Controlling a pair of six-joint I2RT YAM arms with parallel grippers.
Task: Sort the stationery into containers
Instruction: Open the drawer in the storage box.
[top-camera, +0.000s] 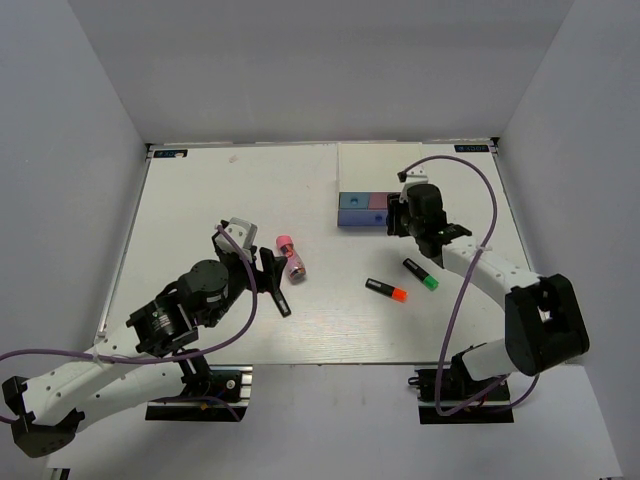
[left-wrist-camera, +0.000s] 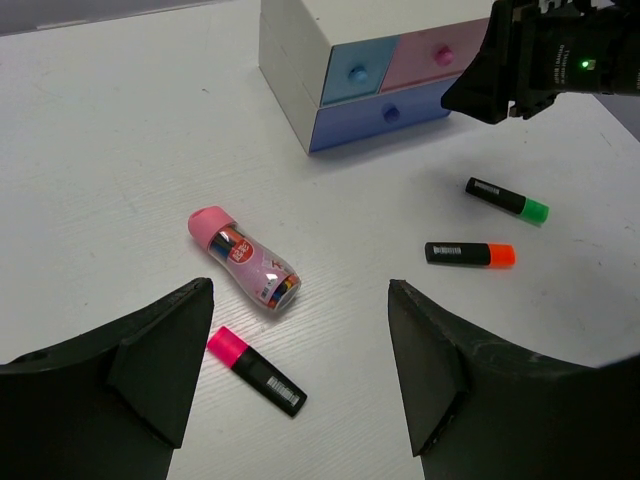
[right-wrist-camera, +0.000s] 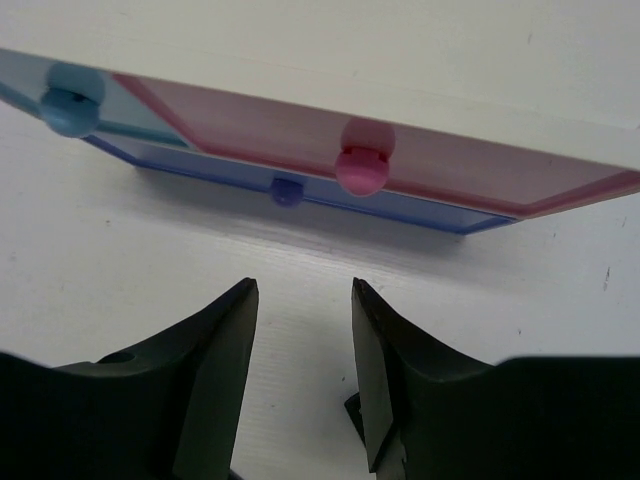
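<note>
All your stationery lies out on the table (top-camera: 200, 200), in front of the organiser (left-wrist-camera: 350, 20). The green marker (left-wrist-camera: 507, 200) is nearest its lavender drawer (left-wrist-camera: 350, 125), with the orange marker (left-wrist-camera: 470, 254) just beyond it. The pink-capped bottle (left-wrist-camera: 245, 260) and pink marker (left-wrist-camera: 257, 370) are further out, off the organiser's left corner. Your right gripper (right-wrist-camera: 305, 295) sits just in front of the pink drawer (right-wrist-camera: 250, 130) and its knob (right-wrist-camera: 362, 168), jaws narrowly parted, nothing between them. Your left gripper (left-wrist-camera: 300, 290) hangs over the bottle and pink marker, jaws wide, empty.
</note>
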